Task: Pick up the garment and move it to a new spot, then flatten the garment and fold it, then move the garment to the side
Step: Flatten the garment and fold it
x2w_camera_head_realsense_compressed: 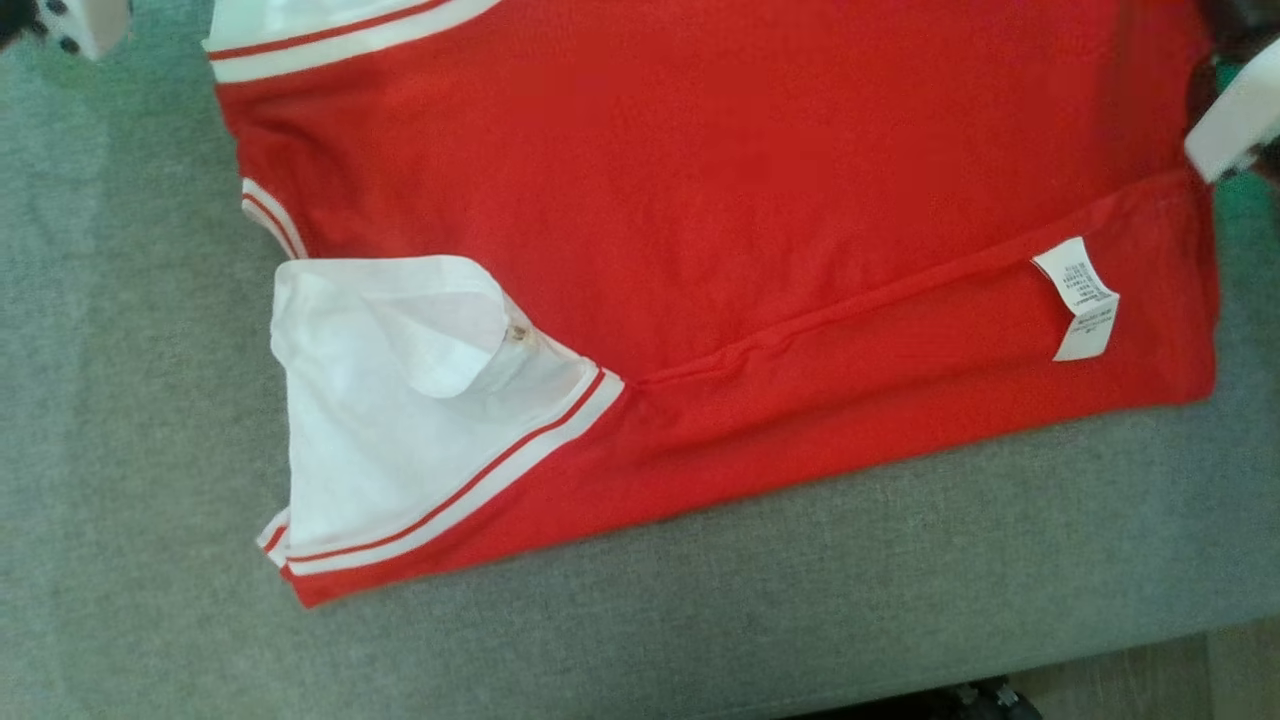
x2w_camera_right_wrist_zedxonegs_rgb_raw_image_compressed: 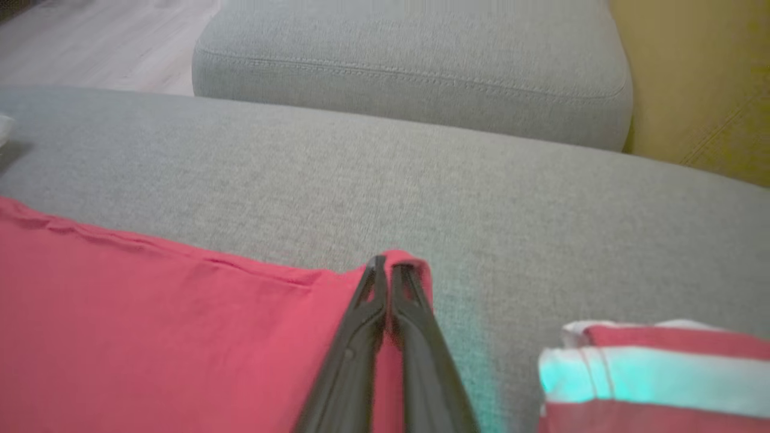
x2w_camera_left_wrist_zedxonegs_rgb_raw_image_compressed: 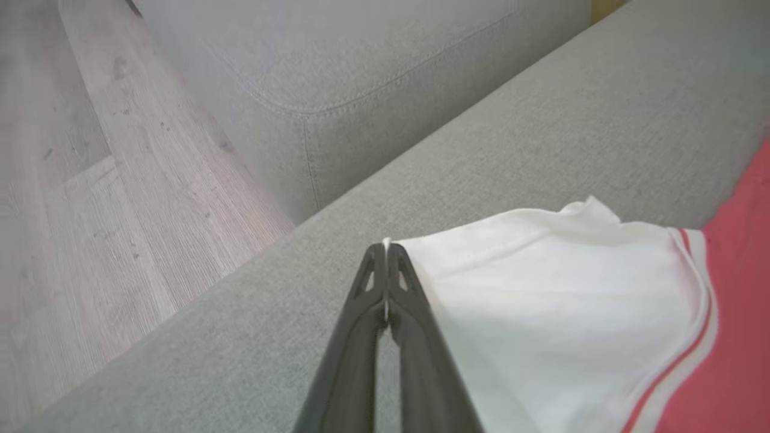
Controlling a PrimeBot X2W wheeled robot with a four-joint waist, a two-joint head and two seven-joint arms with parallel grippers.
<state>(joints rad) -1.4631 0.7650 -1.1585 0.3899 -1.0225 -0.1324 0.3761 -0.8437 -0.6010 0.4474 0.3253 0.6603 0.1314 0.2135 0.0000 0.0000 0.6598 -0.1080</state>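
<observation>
The garment (x2w_camera_head_realsense_compressed: 720, 200) is a red shirt with white sleeves and red-and-white striped trim. It lies spread on a grey cushion (x2w_camera_head_realsense_compressed: 120, 400), its near edge folded over so that a white care label (x2w_camera_head_realsense_compressed: 1080, 298) shows. In the left wrist view my left gripper (x2w_camera_left_wrist_zedxonegs_rgb_raw_image_compressed: 385, 246) is shut on the corner of a white sleeve (x2w_camera_left_wrist_zedxonegs_rgb_raw_image_compressed: 559, 288). In the right wrist view my right gripper (x2w_camera_right_wrist_zedxonegs_rgb_raw_image_compressed: 387, 261) is shut on a red corner of the garment (x2w_camera_right_wrist_zedxonegs_rgb_raw_image_compressed: 150, 337), just above the cushion.
Pale arm casings sit at the head view's top left (x2w_camera_head_realsense_compressed: 85, 25) and right edge (x2w_camera_head_realsense_compressed: 1235, 120). A second grey cushion (x2w_camera_right_wrist_zedxonegs_rgb_raw_image_compressed: 409, 66) lies beyond, with wood floor (x2w_camera_left_wrist_zedxonegs_rgb_raw_image_compressed: 90, 180) past the cushion's edge. A striped red-and-white fold of cloth (x2w_camera_right_wrist_zedxonegs_rgb_raw_image_compressed: 656, 373) lies beside my right gripper.
</observation>
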